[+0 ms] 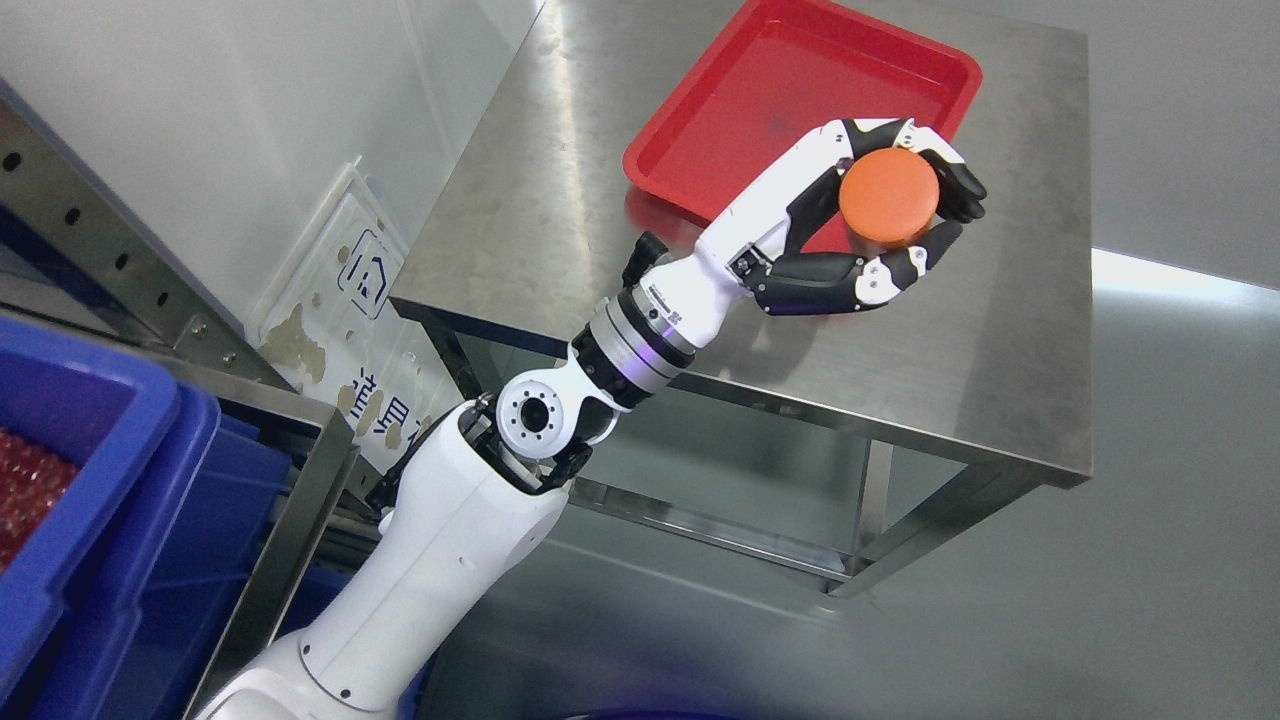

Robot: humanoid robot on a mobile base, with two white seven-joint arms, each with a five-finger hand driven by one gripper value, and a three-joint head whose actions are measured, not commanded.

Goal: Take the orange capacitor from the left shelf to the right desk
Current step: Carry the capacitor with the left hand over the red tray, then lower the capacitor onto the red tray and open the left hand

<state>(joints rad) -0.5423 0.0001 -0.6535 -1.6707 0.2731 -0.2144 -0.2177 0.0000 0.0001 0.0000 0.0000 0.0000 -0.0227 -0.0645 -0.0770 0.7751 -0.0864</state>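
1. The left hand (880, 215) reaches out over the steel worktop (600, 200), its fingers (955, 180) curled around the orange capacitor (888, 197).
2. The capacitor hangs over the near right corner of the red tray (800, 90), flat face toward the camera; release lies straight below.
3. Count: one capacitor, one tray, blue bins (90, 500) at the left.

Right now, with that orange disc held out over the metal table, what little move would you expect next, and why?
Probably a short lowering toward the red tray. The left robot hand grips the orange capacitor in its fingers, seemingly above the tray's near edge on the steel desk, so it looks ready to set down.
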